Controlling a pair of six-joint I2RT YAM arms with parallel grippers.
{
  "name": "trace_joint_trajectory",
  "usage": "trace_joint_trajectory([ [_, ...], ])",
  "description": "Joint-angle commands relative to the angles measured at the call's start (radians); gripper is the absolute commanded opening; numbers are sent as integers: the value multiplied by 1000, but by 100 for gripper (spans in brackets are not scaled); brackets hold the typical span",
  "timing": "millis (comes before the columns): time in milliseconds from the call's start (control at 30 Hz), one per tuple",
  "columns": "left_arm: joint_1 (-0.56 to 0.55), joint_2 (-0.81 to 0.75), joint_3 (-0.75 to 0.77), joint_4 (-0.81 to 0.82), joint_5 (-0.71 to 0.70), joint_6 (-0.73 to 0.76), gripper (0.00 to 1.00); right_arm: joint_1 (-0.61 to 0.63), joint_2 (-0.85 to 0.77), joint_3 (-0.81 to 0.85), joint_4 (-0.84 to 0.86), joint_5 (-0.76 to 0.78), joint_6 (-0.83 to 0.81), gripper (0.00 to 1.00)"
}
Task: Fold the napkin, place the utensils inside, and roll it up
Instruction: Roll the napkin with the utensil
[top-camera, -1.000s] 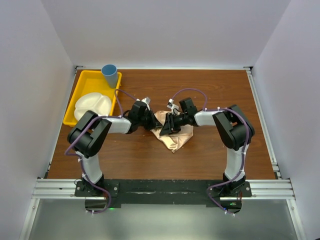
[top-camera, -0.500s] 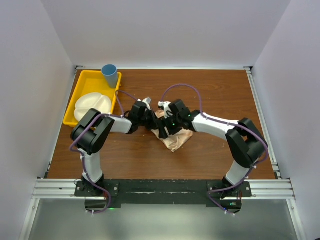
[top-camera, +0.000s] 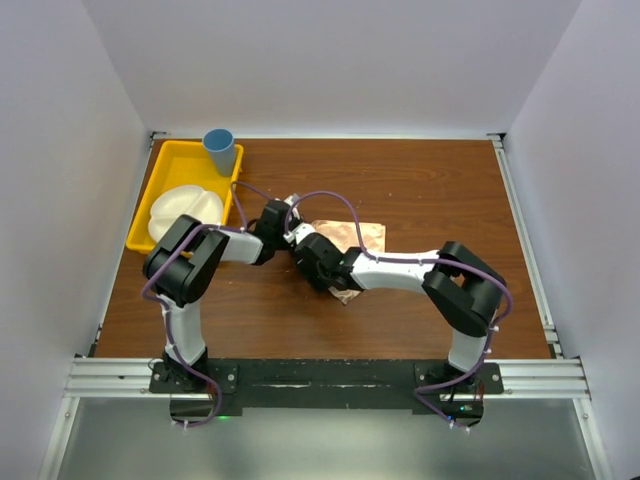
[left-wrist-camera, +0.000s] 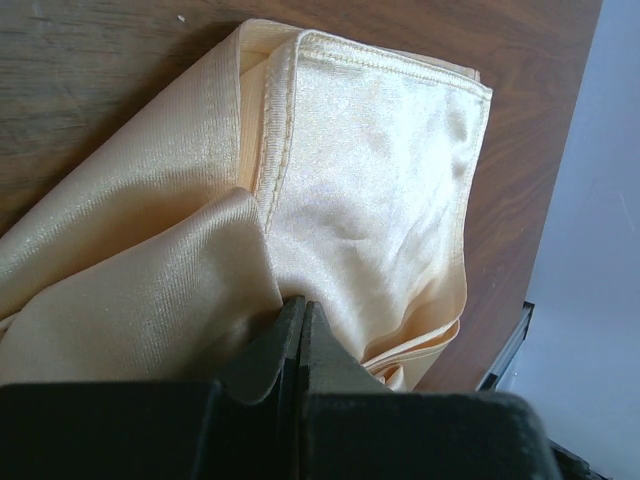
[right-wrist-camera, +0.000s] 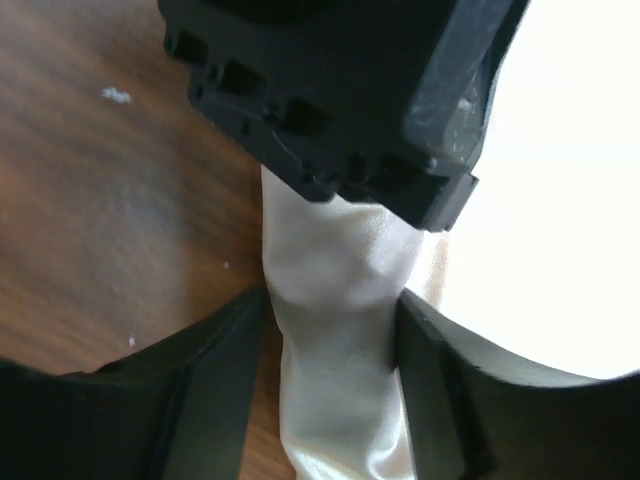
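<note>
Top view: the napkin (top-camera: 352, 236) lies half folded at the centre of the table (top-camera: 440, 180). The left gripper (top-camera: 290, 232) meets its 9 o'clock edge and the right gripper (top-camera: 308, 250) sits close by at 8 o'clock, so the two could collide.

Left wrist: the left gripper is clenched on a napkin fold. A tug would likely drag the layers open.

Right wrist: the fingers (right-wrist-camera: 210, 370) bracket a bunched band of cloth just below the left gripper. I cannot tell whether they squeeze it, and a loose hold would let it slip.

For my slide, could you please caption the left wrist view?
Left gripper shut on a fold of the peach napkin lying on the wooden table.
</note>
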Motion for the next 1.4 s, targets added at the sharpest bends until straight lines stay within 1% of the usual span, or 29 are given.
trace_joint_trajectory([
  [0, 28, 41, -30, -195, -135, 89, 0, -1, 58, -21, -12, 88, 18, 41],
  [67, 28, 18, -25, -209, -145, 114, 0, -10, 60, -32, -7, 26, 41, 33],
  [100, 28, -19, -25, -214, -155, 123, 0, -16, 57, -38, -1, -7, 50, 23],
  [133, 28, -40, -25, -224, -164, 147, 0, -36, 54, -48, 5, -40, 65, 18],
  [167, 28, -62, -22, -234, -190, 160, 1, -50, 46, -56, 22, -129, 70, 15],
  [200, 29, -108, -17, -244, -205, 172, 4, -68, 40, -68, 39, -190, 71, 9],
  [233, 34, -131, -5, -272, -219, 198, 7, -105, 37, -88, 75, -245, 76, 6],
  [267, 37, -154, 3, -284, -242, 209, 13, -123, 34, -98, 92, -371, 76, 2],
  [333, 46, -227, 25, -330, -271, 241, 20, -186, 43, -104, 122, -496, 78, 1],
  [367, 48, -250, 32, -344, -302, 250, 29, -206, 64, -98, 122, -612, 81, 0],
  [433, 51, -320, 50, -401, -337, 279, 36, -260, 84, -78, 119, -717, 101, 0],
  [467, 51, -359, 53, -409, -358, 286, 41, -277, 95, -70, 119, -833, 108, 0],
  [533, 51, -393, 52, -426, -371, 295, 44, -329, 144, -36, 108, -925, 154, 0],
  [567, 51, -407, 49, -429, -363, 295, 48, -346, 159, -32, 116, -975, 180, 0],
  [600, 51, -425, 47, -442, -360, 297, 49, -379, 191, -29, 128, -1055, 229, 0],
  [633, 51, -432, 44, -450, -354, 290, 51, -393, 207, -26, 151, -1090, 254, 0],
  [667, 51, -438, 39, -456, -337, 281, 55, -406, 227, -21, 155, -1121, 274, 0],
  [700, 51, -441, 24, -464, -325, 252, 58, -430, 262, -18, 184, -1196, 317, 0],
  [733, 51, -441, 16, -467, -307, 237, 63, -441, 280, -16, 201, -1222, 341, 0],
  [833, 45, -430, -8, -491, -282, 146, 69, -472, 307, -21, 252, -1255, 404, 0],
  [900, 39, -403, -25, -488, -265, 85, 70, -476, 316, -12, 255, -1259, 418, 0],
  [1000, 32, -344, -16, -501, -276, 12, 71, -481, 320, -7, 264, -1266, 430, 0],
  [1133, 31, -262, 30, -489, -291, -23, 72, -479, 319, -9, 260, -1258, 427, 1],
  [1200, 29, -220, 61, -508, -314, -30, 72, -479, 316, -6, 245, -1253, 414, 1],
  [1300, 29, -177, 88, -565, -351, -45, 70, -479, 308, -6, 241, -1244, 407, 1],
  [1367, 29, -157, 96, -580, -372, -55, 66, -479, 298, -7, 237, -1227, 400, 2],
])
